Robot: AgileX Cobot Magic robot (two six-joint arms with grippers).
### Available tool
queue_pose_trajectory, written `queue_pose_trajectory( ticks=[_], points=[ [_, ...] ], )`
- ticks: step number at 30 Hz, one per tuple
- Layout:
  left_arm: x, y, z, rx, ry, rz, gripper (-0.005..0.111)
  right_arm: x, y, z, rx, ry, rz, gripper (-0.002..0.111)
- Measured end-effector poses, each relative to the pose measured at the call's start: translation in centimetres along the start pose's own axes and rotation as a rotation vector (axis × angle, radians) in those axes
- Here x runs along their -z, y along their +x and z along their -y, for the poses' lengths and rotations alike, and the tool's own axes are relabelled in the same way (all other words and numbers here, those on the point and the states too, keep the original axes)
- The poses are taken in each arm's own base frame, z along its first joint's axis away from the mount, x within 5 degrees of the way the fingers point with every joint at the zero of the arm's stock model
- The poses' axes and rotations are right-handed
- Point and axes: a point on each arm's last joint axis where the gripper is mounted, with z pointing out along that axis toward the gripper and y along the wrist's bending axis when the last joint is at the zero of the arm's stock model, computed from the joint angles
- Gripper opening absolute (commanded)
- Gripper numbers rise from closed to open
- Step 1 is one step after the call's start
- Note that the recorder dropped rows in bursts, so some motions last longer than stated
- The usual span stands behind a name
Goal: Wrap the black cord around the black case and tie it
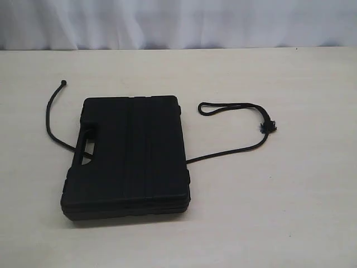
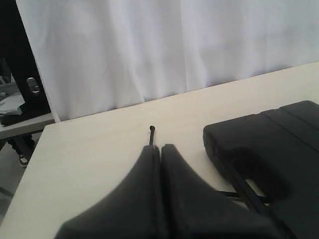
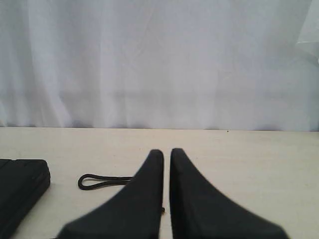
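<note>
Risk: black case (image 1: 131, 156) dragged if the black cord (image 1: 268, 127) pinned beneath it is pulled; left gripper (image 2: 160, 147) and right gripper (image 3: 166, 152) closed, empty.

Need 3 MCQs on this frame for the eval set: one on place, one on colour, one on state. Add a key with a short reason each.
1. In the exterior view, the loop of the black cord lies:
A) right of the black case
B) on top of the case
C) left of the case

2. The table is:
A) green
B) pale beige
C) blue

3. The case is:
A) open
B) standing on edge
C) shut, lying flat

Key:
1 A, the loop lies on the table beyond the case's right edge.
2 B, the bare top is pale beige all over.
3 C, the lid is down and the broad face is up.
</note>
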Motion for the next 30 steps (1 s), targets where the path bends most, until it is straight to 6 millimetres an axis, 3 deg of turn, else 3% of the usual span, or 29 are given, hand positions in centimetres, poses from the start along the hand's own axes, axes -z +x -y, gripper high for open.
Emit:
queue_pose_trajectory(
  ticks=[6,12,18,23,24,27,28,29,30],
  points=[
    [0.0,-0.3,0.1,0.041,0.008,0.037,0.0,0.0,0.0,0.0,0.0,0.0,0.0,0.004],
    [0.3,-2.4,0.1,0.543,0.088,0.254,0.0,0.0,-0.3,-0.1,-0.126,-0.01,0.033,0.004],
    [1.7,-5.3,-0.8,0.688,0.126,0.626,0.0,0.1,-1.3,0.3,-0.531,-0.01,0.151,0.004],
    [4.4,-7.8,-1.8,0.68,0.15,1.033,0.0,0.2,-1.7,0.6,-0.649,0.005,0.204,0.004],
    [4.7,-8.5,-1.9,0.669,0.147,1.072,0.0,0.2,-1.7,0.6,-0.656,0.005,0.203,0.004],
    [4.4,-13.5,-2.6,0.612,0.111,1.096,0.0,0.2,-1.7,0.6,-0.669,0.004,0.201,0.004],
    [3.6,-15.0,-2.7,0.607,0.106,1.044,0.0,0.2,-1.7,0.6,-0.669,0.004,0.201,0.004],
    [0.9,-17.2,-2.6,0.603,0.099,0.85,0.0,0.2,-1.6,0.6,-0.671,0.003,0.197,0.004],
    [-0.9,-18.1,-2.4,0.583,0.097,0.718,0.0,0.2,-1.6,0.6,-0.673,0.003,0.195,0.004]
  ],
)
